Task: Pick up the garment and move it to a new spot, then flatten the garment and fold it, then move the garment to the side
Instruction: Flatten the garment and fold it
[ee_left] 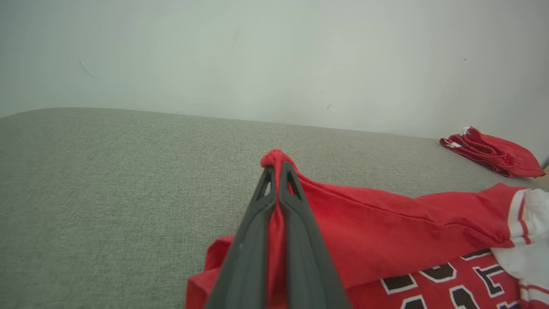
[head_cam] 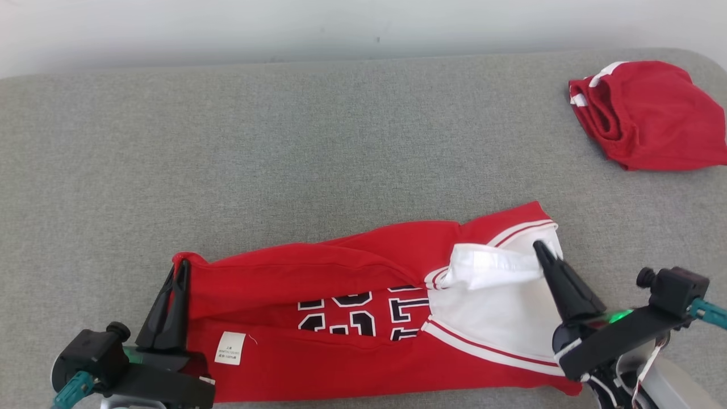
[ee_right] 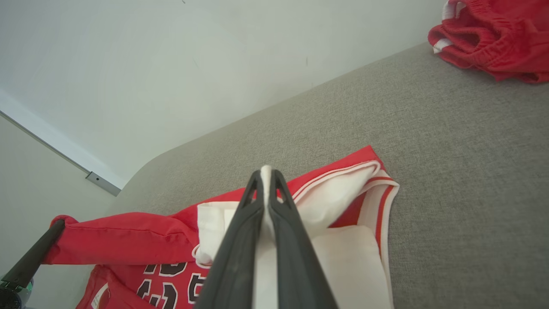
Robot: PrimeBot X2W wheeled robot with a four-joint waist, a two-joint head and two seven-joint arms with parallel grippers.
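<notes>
The garment [head_cam: 341,272] is a red jersey with black-and-white numbers and a white sleeve, lying lengthways near the front edge of the grey cushion. My left gripper [head_cam: 179,267] is shut on its red left corner, which sticks out past the fingertips in the left wrist view [ee_left: 278,165]. My right gripper [head_cam: 539,248] is shut on a fold of the white sleeve [head_cam: 500,267] at the right end; white cloth shows between its fingers [ee_right: 266,176]. Both held edges are lifted slightly over the body of the garment [ee_right: 128,236]. The left gripper's dark finger [ee_right: 34,255] also appears in the right wrist view.
A second red piece of clothing [head_cam: 647,113] with white trim lies bunched at the far right corner of the cushion [head_cam: 284,142]. A pale wall rises behind the cushion's back edge. Bare grey fabric stretches beyond and to the left of the garment.
</notes>
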